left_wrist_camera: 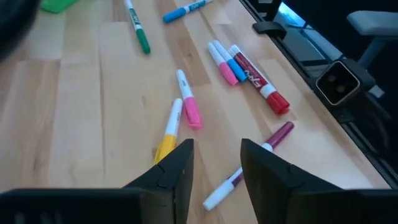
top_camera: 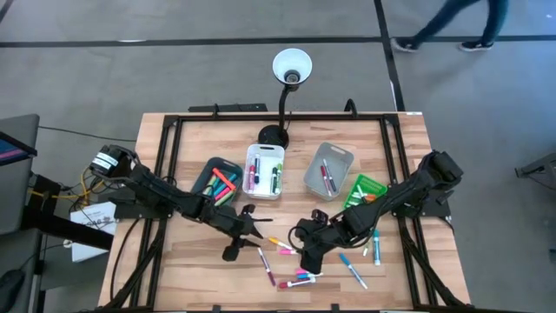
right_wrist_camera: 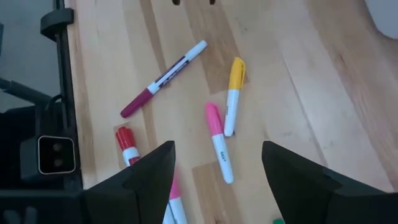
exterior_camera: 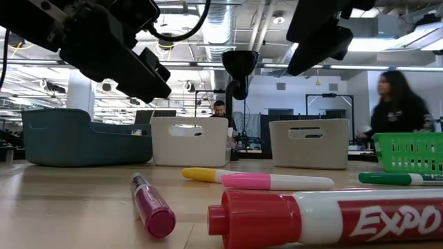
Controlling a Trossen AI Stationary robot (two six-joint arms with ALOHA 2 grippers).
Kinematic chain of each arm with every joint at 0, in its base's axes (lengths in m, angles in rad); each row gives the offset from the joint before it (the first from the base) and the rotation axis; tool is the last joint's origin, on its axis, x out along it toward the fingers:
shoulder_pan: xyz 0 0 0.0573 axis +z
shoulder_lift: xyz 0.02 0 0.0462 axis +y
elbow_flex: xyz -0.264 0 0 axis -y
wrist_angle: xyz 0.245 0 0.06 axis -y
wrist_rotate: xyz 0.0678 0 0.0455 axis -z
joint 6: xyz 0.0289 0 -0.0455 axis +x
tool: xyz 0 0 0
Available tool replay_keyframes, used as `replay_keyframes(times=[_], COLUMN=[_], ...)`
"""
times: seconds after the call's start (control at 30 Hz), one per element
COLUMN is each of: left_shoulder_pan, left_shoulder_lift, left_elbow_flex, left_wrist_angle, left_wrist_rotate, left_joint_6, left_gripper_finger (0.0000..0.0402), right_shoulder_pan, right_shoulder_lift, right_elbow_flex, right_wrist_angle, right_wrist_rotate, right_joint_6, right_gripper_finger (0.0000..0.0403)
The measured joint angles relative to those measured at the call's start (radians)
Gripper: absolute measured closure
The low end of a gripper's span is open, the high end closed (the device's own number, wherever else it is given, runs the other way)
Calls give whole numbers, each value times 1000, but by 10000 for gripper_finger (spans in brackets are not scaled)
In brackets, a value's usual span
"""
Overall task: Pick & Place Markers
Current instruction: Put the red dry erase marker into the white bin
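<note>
The markers (top_camera: 295,276) lay loose near the table's (top_camera: 174,278) 6 o'clock edge, bare wood around them. Left gripper (left_wrist_camera: 214,163) and right gripper (right_wrist_camera: 214,165) hovered above, parted, grasping nothing. One red marker (exterior_camera: 325,218) read "EXPO".

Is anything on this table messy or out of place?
Yes. Several markers lie scattered at odd angles on the bare wooden table near its front edge, outside the bins behind them, which already hold other markers. Nothing looks spilled or broken.
</note>
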Motion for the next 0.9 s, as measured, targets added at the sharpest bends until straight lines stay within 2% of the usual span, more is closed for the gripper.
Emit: replay_keyframes(times=[0.17,0.37,0.6,0.7,0.9], left_shoulder_pan=[0,0,0,0,0], left_shoulder_lift=[0,0,-1,-2,-10], left_elbow_flex=[0,0,-1,-2,-3], left_wrist_angle=[-4,-3,8,16,27], left_wrist_rotate=[3,1,-49,-64,-66], left_joint_6=[0,0,-3,-2,-1], left_gripper_finger=[256,234,234,237,237], right_shoulder_pan=[35,84,134,139,137], right_shoulder_lift=[11,14,77,136,237], right_elbow_flex=[-10,-47,-50,-48,-50], right_wrist_angle=[21,147,220,247,367], right_wrist_rotate=[-2,-12,-2,-5,-114], right_joint_6=[-28,-37,-180,-194,-186], right_gripper_finger=[172,172,172,172,172])
